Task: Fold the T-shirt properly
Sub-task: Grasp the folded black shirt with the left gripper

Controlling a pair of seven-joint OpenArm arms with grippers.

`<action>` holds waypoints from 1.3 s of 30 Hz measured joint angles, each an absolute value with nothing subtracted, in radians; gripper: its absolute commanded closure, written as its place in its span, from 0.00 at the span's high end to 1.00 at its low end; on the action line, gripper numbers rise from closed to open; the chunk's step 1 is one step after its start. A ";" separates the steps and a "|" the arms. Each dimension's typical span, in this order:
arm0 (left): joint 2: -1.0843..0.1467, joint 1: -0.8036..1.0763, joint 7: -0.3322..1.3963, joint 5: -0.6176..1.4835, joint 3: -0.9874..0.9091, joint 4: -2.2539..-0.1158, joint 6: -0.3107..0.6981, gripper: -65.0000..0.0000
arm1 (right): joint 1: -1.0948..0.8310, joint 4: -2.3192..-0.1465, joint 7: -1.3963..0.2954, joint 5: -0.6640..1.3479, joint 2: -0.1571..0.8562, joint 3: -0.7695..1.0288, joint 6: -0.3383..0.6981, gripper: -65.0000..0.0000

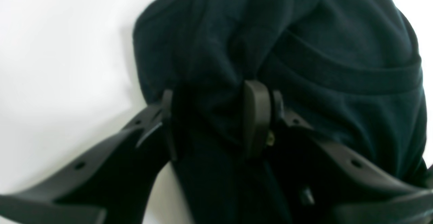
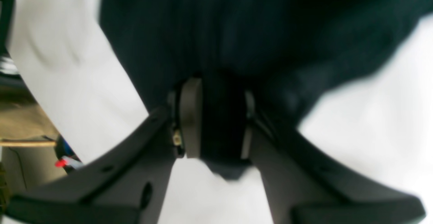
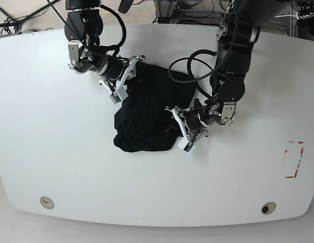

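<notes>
Left gripper (image 1: 216,122), dark moulded plastic, two curved fingers: jaws part open over a thick bunch of cloth; not yet holding the plain black, soft, wrinkled short-sleeved T-shirt (image 1: 304,65). Ahead of and to both sides of these fingers the cloth spreads as a rumpled mass with a flat hem band crossing it; white table (image 1: 50,65) bare to one side

Right gripper (image 2: 216,122), same make: jaws closed to a narrow gap packed with black cloth, a small tip of fabric hanging out behind the pads; pinching the T-shirt (image 2: 236,31). Bulk of the garment lies ahead of the fingers, white table (image 2: 372,115) at either flank. View blurred; which part of the shirt is held cannot be told

Base view, outward from the grips: left gripper (image 3: 183,132) at the far left edge of the T-shirt (image 3: 147,111); right gripper (image 3: 120,81) at its near right edge. Garment lies between the two as a crumpled heap, not spread flat, near the middle of the white table (image 3: 55,162); long axis of the heap runs roughly across the line joining the two grips. Both arms touch the shirt, neither nearer than the other

Judgement: fold not yet formed; the next move likely turns on closing the left gripper on the cloth

Containers: none in view
</notes>
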State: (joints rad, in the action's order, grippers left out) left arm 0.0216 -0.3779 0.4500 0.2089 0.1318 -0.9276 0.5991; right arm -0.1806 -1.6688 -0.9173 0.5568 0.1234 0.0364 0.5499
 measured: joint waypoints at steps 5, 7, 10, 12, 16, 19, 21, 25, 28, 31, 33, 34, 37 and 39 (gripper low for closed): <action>-0.028 -0.399 0.455 0.202 0.132 -0.934 0.599 0.37 | -0.200 -1.672 -0.909 0.561 0.154 0.035 0.550 0.23; -0.052 -0.398 0.462 0.202 0.128 -0.950 0.598 0.37 | -0.213 -1.674 -0.891 0.571 0.174 0.036 0.551 0.23; -0.065 -0.390 0.478 0.191 0.127 -0.999 0.594 0.37 | -0.215 -1.675 -0.893 0.576 0.192 0.036 0.551 0.23; -0.080 -0.385 0.500 0.194 0.133 -1.068 0.595 0.37 | -0.217 -1.706 -0.901 0.564 0.191 0.035 0.550 0.23; -0.098 -0.383 0.582 0.197 0.126 -1.197 0.594 0.37 | -0.236 -1.799 -0.917 0.556 0.197 0.037 0.551 0.23; -0.106 -0.334 0.630 0.191 0.123 -1.328 0.582 0.37 | -0.244 -1.877 -0.917 0.556 0.194 0.038 0.550 0.23; -0.097 -0.293 0.647 0.191 0.125 -1.391 0.585 0.37 | -0.243 -1.905 -0.916 0.557 0.191 0.045 0.550 0.23; -0.033 -0.207 0.658 0.180 0.134 -1.490 0.583 0.37 | -0.242 -1.909 -0.918 0.557 0.183 0.102 0.550 0.23; 0.012 -0.164 0.638 0.190 0.151 -1.536 0.473 0.37 | -0.238 -1.908 -0.920 0.554 0.186 0.143 0.549 0.23; 0.036 -0.146 0.644 0.114 0.214 -1.536 0.324 0.42 | -0.225 -1.905 -0.920 0.553 0.192 0.155 0.550 0.23; 0.045 -0.119 0.603 0.101 0.276 -1.536 0.247 0.52 | -0.220 -1.905 -0.920 0.554 0.193 0.157 0.550 0.23; 0.055 -0.102 0.569 0.096 0.299 -1.536 0.212 0.57 | -0.218 -1.901 -0.917 0.554 0.193 0.157 0.550 0.23; 0.070 -0.059 0.450 0.058 0.371 -1.536 0.068 0.74 | -0.215 -1.872 -0.918 0.556 0.194 0.158 0.550 0.23; 0.071 -0.043 0.397 0.026 0.424 -1.531 -0.036 0.79 | -0.213 -1.857 -0.921 0.553 0.194 0.160 0.550 0.23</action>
